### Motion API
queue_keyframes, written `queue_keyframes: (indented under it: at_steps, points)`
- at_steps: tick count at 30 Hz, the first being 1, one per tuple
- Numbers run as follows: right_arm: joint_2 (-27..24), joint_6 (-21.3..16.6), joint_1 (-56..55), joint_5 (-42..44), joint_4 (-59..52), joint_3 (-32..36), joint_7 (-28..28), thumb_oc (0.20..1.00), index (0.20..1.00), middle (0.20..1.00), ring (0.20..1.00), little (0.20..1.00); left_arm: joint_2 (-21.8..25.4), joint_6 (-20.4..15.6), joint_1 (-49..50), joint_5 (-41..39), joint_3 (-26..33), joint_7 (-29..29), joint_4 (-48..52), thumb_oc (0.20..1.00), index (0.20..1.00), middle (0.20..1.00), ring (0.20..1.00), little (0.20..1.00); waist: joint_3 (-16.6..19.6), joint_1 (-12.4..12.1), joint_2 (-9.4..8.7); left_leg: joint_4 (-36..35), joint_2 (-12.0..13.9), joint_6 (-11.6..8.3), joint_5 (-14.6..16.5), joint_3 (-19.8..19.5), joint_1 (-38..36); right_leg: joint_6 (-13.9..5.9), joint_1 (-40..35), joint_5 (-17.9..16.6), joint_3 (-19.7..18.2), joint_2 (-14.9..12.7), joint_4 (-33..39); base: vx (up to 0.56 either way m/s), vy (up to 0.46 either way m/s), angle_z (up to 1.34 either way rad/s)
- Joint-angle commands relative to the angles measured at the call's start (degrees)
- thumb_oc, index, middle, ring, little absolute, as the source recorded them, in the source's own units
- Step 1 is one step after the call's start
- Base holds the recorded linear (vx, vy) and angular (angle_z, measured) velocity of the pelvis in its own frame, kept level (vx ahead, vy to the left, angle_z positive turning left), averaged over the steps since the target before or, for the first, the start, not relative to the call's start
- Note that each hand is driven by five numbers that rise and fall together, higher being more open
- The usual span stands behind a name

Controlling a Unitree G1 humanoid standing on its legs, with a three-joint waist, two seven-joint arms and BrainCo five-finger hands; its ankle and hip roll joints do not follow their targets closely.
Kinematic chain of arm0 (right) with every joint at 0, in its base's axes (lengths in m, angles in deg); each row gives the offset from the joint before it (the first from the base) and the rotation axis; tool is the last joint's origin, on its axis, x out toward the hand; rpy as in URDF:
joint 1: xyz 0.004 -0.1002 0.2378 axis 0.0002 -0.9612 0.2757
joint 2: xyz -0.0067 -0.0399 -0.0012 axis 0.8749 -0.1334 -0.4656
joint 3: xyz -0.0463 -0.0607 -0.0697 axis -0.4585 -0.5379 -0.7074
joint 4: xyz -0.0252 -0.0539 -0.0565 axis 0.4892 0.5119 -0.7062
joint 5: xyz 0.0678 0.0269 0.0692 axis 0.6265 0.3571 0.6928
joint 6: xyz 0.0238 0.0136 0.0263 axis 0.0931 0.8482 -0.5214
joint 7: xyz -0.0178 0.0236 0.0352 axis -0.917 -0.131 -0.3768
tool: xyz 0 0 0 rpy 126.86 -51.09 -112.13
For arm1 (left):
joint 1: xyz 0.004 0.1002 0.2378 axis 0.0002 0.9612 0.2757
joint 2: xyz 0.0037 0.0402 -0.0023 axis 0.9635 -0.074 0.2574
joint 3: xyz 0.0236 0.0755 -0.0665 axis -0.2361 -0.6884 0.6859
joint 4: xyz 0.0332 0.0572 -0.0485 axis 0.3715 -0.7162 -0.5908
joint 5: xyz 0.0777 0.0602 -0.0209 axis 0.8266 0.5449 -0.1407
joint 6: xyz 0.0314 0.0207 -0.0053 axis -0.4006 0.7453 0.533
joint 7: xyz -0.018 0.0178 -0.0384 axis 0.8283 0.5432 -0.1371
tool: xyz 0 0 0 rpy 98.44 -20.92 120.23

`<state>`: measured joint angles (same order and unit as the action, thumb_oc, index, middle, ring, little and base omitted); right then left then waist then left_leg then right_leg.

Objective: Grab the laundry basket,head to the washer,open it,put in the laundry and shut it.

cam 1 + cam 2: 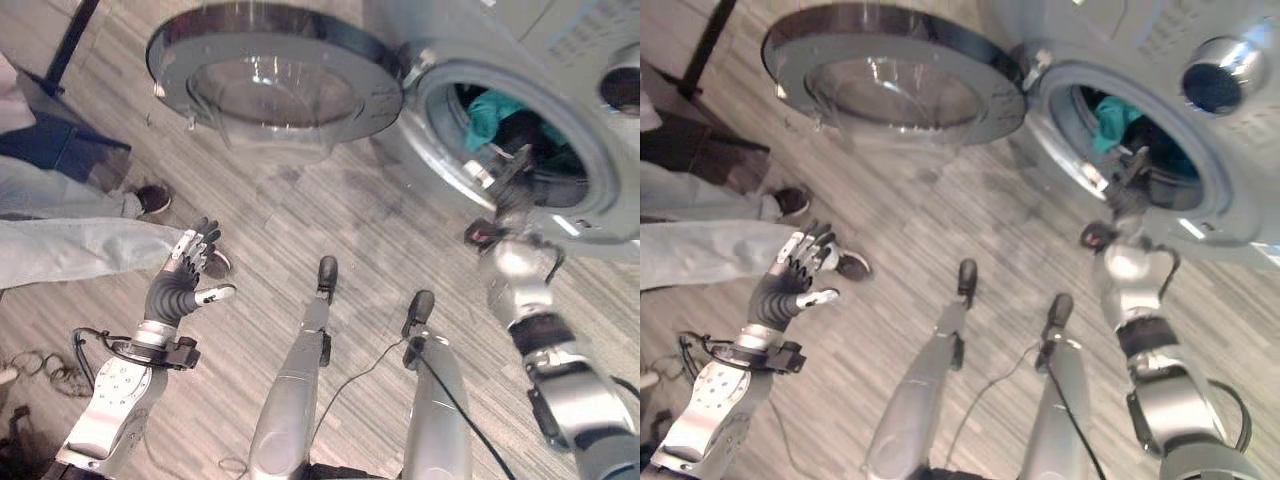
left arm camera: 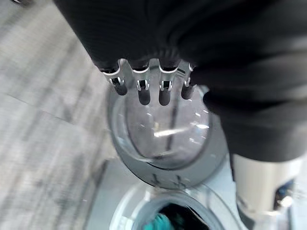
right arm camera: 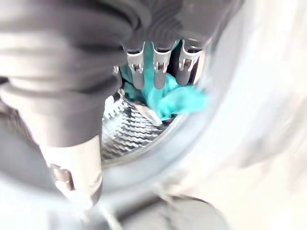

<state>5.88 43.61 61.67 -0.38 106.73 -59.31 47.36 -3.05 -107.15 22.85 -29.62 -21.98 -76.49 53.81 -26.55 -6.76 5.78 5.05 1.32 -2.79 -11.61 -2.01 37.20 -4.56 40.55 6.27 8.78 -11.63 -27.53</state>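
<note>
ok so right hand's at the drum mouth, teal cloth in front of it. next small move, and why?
Probably draw the empty right hand back out of the washer: the teal cloth sits just past its straight fingers near the opening's rim, and the hand should be clear before closing. The door stands wide open; the left hand hangs free over the floor.

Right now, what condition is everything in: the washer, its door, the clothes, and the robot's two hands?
Washer door: swung fully open.
Washer drum: open, with laundry inside.
Teal laundry: lying in the drum, near the opening.
Right hand: at the drum's mouth, fingers straight, holding nothing.
Left hand: raised over the floor, fingers spread, empty.
Person's legs: standing beside the robot's left hand.
</note>
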Motion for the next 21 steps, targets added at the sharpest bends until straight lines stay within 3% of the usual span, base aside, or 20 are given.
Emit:
queue_keyframes:
  at_steps: [1,6,9,16,21]
  points:
    - [-0.3,-0.7,1.8,-6.0,-1.1,1.3,1.8,1.000,1.000,1.000,1.000,1.000,0.9,-3.3,2.8,0.0,1.2,-0.2,1.4,1.000,1.000,1.000,1.000,1.000,-1.9,-0.9,-2.11,5.8,0.2,1.53,15.7,1.3,-5.7,-1.89,-10.1,-5.9,1.7,-0.2,18.0,0.01,0.072,-0.33]
    - [5.0,1.0,-12.2,-9.2,-5.6,0.4,6.2,1.000,1.000,1.000,1.000,1.000,-0.7,-2.0,4.3,1.4,0.7,-1.2,-0.2,1.000,1.000,1.000,1.000,1.000,0.1,1.1,-4.83,8.0,-0.4,2.77,18.7,2.8,-11.8,-2.73,-17.7,-7.3,1.4,-1.2,20.7,0.04,0.104,-0.24]
    - [5.7,2.5,-16.3,-10.8,-6.3,0.7,7.1,1.000,1.000,1.000,1.000,1.000,-1.8,-1.4,4.5,3.0,0.6,-1.3,-1.4,1.000,1.000,1.000,1.000,1.000,1.2,2.0,-5.68,8.0,-0.7,3.15,17.7,3.4,-13.5,-2.64,-19.9,-8.5,2.0,-1.8,21.7,-0.02,0.059,-0.07]
    - [7.6,6.1,-29.9,-11.6,-4.9,4.2,11.7,1.000,1.000,1.000,1.000,1.000,-5.8,0.8,6.6,8.2,2.7,-0.5,-6.2,1.000,1.000,1.000,1.000,1.000,7.7,4.8,-8.62,5.8,0.7,3.50,19.3,4.6,-23.0,-3.55,-28.3,-8.5,1.7,-1.0,24.4,0.10,0.051,-0.08]
    - [9.0,8.9,-36.9,-14.8,-1.5,7.1,12.4,1.000,1.000,1.000,1.000,1.000,-9.2,2.7,7.9,10.8,4.5,0.6,-10.8,1.000,1.000,1.000,1.000,1.000,12.6,6.5,-9.76,2.3,1.7,3.93,19.6,6.7,-30.2,-4.26,-32.9,-9.1,0.5,0.0,26.8,0.07,0.046,-0.23]
